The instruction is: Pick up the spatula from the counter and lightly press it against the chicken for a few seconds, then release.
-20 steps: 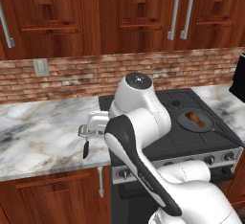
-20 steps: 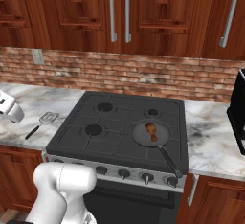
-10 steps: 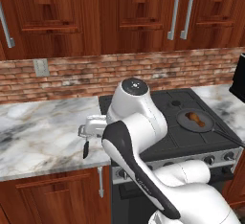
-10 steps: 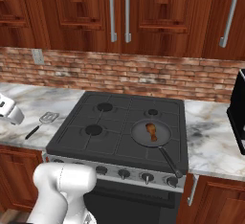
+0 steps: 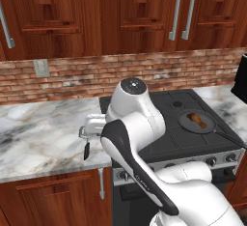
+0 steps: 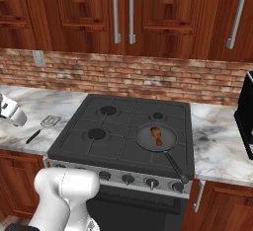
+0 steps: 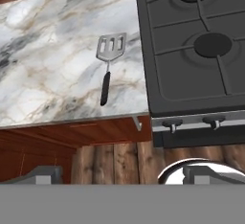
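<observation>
Where the marble counter (image 7: 48, 74) meets the left edge of the stove (image 6: 123, 141), one spatula (image 7: 107, 65) lies flat. It has a slotted metal head and a black handle, with the head on the far side and the handle pointing toward the near edge. It rests just beside the stove, close to the counter's front edge. The gripper (image 7: 122, 174) hovers near that edge. Its jaws are spread wide and released, with nothing between them, and they stand apart from the spatula.

One frying pan (image 6: 146, 136) sits on the near right of the stove, its long handle running toward the near right corner. One piece of chicken (image 6: 157, 136), a drumstick, lies inside it. Three burners stand bare around the pan. A row of knobs runs along the stove's front, too small to count with certainty.

Three bar handles show on the upper cabinets in the right base view. One wall outlet (image 6: 38, 57) sits in the brick backsplash on the left. One black appliance (image 6: 245, 116) stands on the counter at the far right.
</observation>
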